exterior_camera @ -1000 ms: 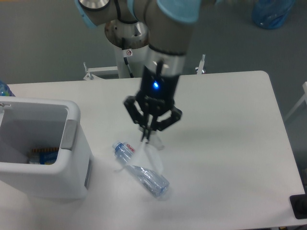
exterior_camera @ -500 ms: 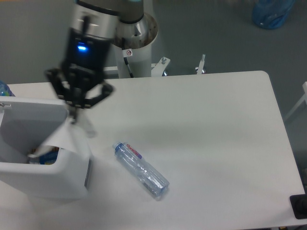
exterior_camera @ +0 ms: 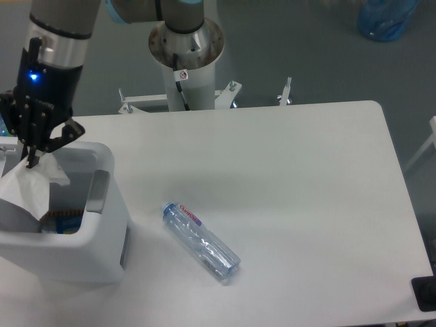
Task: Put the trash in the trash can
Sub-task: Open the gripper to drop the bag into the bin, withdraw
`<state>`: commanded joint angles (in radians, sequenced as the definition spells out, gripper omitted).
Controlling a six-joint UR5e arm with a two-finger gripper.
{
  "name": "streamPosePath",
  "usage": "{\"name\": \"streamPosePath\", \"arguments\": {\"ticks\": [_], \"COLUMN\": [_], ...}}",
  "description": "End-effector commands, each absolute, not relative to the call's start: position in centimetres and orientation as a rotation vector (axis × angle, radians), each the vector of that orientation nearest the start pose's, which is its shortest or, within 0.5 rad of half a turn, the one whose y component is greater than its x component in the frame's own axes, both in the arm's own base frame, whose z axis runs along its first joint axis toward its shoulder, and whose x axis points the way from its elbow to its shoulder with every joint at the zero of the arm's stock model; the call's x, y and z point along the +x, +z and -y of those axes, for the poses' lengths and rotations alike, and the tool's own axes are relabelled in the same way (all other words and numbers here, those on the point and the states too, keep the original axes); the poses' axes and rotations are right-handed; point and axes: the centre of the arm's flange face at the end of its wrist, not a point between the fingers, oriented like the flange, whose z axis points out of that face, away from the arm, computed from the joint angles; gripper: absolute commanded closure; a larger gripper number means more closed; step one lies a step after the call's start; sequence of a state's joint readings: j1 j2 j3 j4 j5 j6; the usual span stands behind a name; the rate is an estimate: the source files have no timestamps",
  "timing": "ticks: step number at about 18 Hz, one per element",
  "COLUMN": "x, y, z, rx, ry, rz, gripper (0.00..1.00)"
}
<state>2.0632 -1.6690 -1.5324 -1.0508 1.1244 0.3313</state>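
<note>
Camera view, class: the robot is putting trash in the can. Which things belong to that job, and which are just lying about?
Job:
- gripper
- wrapper, hanging from gripper over can
- bottle, lying on table
- trash can

Lying about:
- blue bag on floor
- white table

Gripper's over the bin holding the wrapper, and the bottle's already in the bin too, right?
Not quite. The gripper does hold the wrapper over the trash can, but the camera view shows the bottle lying on its side on the table, to the right of the can, not inside it.
</note>
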Motion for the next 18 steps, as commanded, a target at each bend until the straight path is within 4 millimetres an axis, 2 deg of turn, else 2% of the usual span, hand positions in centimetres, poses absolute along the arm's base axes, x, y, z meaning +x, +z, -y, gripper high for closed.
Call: {"name": "streamPosePath", "arguments": {"ticks": [1,2,7,8,10,12,16,18], "x": [-11.1,-11.1,-11.4,-12.1,-15.4,-19.7,-26.8,-29.4], "y": [52.5,52.6,54.0,53.8,53.9,53.9,51.8,50.2], "z": [-57.9,-58.0,-57.9,-57.9,-57.0,-55.8,-53.4,-52.7], "rx": [-2.538,-2.536,-2.513,-2.513,-2.503,-2.480,-2.471,-2.486], "ry": [-0.288,-0.291,-0.273,-0.275,-0.271,-0.261,-0.211,-0.163], "rz": [0.071,0.073,0.076,0.101,0.243,0.401,0.688,0.804], "gripper": [0.06,0.00,0.00,0.00,0.00,0.00,0.00,0.00]}}
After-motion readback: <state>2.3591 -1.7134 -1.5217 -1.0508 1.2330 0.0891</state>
